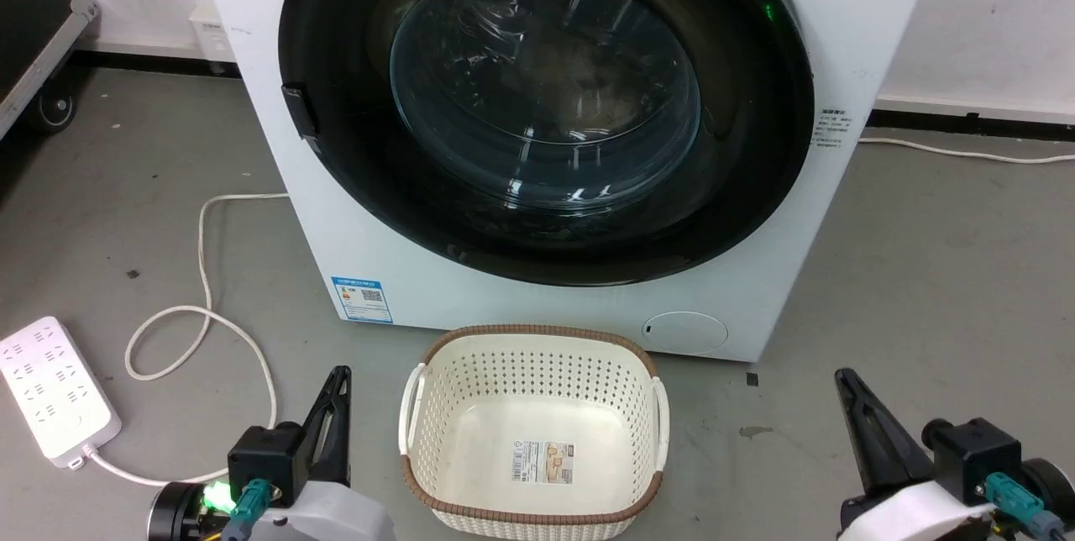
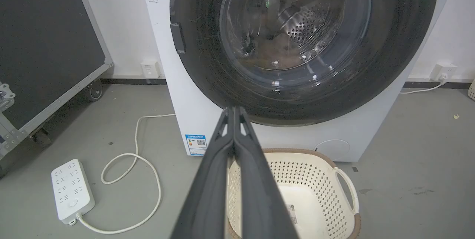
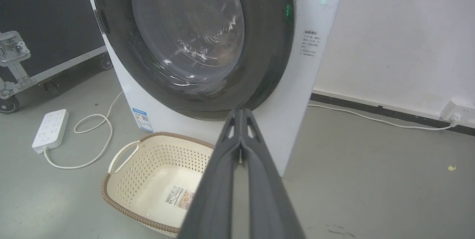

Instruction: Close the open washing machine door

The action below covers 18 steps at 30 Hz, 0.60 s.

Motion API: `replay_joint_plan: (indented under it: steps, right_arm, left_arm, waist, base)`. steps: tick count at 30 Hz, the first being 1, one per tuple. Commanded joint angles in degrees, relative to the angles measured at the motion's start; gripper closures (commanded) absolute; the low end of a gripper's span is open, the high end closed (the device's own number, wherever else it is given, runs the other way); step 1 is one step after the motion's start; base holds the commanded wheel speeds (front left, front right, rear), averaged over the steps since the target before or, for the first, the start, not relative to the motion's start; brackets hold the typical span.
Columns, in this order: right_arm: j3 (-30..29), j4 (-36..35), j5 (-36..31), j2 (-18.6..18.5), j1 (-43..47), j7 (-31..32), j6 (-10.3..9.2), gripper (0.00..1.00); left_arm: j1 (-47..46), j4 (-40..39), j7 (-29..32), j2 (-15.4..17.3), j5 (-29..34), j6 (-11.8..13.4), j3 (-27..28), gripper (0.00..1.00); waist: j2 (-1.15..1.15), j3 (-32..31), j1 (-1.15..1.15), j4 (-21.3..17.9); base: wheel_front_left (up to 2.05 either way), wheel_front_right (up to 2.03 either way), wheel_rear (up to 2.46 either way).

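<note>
- Since the washing machine door (image 1: 546, 104) sits flat against the white washer front (image 1: 403, 272) with no gap along the rim in either wrist view, I'd call the closing done or all but done. Whether the latch has caught can't be told from here.
- Door position: centred in the washer face, glass bowl recessed inwards, drum just visible through it. There's a small dark tab (image 1: 298, 108) on the rim at the robot's left, probably the handle side. No hinge visible.
- Left gripper (image 1: 336, 390): low at the robot's left, fingers pressed together, nothing held, pointing up at the lower rim and well short of it. Its own wrist view agrees (image 2: 233, 112).
- Right gripper (image 1: 848, 386): mirror pose at the right, fingers also together and empty, clear of the washer (image 3: 241, 113).
- Both look parked. Neither touches anything, so nothing is loading the door.
- The laundry basket (image 1: 537, 331) is on the floor between the two grippers, just in front of the washer base and under the door's lower rim. It looks empty apart from a label.
- Clearance: if a confirming push is needed, go above the basket onto the black rim near the tab, not the glass. The basket blocks a low centre approach.
- Left side: power strip (image 1: 50, 390) and its looped cable (image 1: 201, 255) are on the floor near the left gripper, a snag risk for low sweeps. A wheeled case (image 1: 34, 20) stands further left.
- Right side: open floor, with a thin cord (image 1: 966, 154) along the wall well back.
</note>
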Motion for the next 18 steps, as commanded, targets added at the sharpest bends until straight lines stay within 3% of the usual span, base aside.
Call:
replay_joint_plan:
  steps: [1,18]
  right_arm:
    - [0.1,-0.5,-0.4,0.4,-1.1,0.3,-0.03,1.0]
    - [0.9,-0.9,-0.9,0.5,-1.8,2.3,-0.04,1.0]
  left_arm:
    - [-0.7,-0.4,0.5,0.0,0.6,0.4,0.3,1.0]
    - [-0.9,-1.3,2.5,-0.2,1.3,0.8,1.1,1.0]
  waist:
    - [0.0,0.0,0.0,0.0]
    - [0.0,0.1,0.0,-0.3]
  base:
    - [0.0,0.0,0.0]
    - [0.0,0.0,0.0]
